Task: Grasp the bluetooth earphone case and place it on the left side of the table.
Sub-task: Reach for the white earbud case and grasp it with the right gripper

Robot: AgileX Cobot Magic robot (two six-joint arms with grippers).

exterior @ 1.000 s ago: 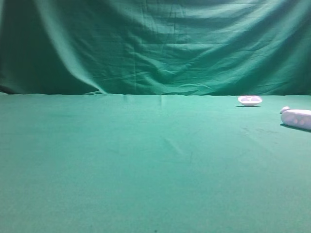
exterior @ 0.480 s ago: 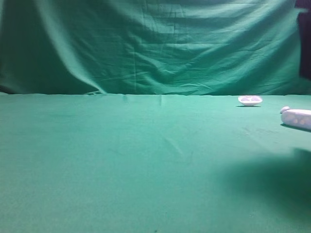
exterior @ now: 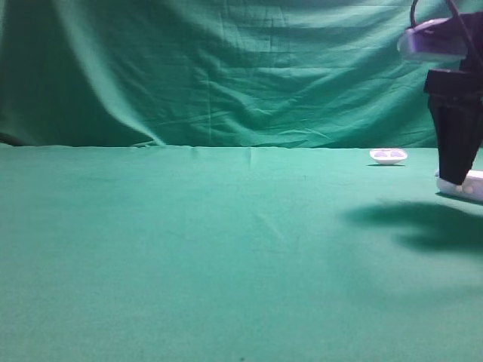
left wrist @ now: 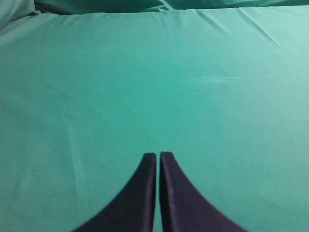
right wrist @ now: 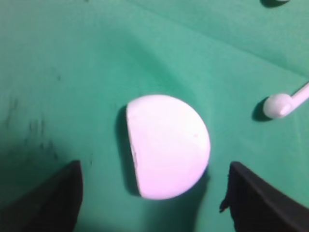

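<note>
The white pill-shaped bluetooth earphone case (exterior: 472, 186) lies on the green table (exterior: 189, 241) at the far right edge of the exterior view. My right gripper (exterior: 455, 175) hangs straight over it, fingers pointing down and covering its left end. In the right wrist view the case (right wrist: 169, 145) lies between the two dark fingers, and the right gripper (right wrist: 154, 166) is open, with green cloth showing on both sides of the case. My left gripper (left wrist: 158, 154) is shut and empty over bare cloth; it is out of the exterior view.
A shallow white dish (exterior: 388, 156) sits at the back right, left of the case. A small white earbud with a stem (right wrist: 277, 105) lies at the left end of the case. The arm's shadow (exterior: 423, 222) falls on the cloth. A green backdrop (exterior: 226, 68) hangs behind.
The right arm has come into the exterior view from the upper right and dropped down over the case. Its shadow has spread across the cloth. The case has not moved.
</note>
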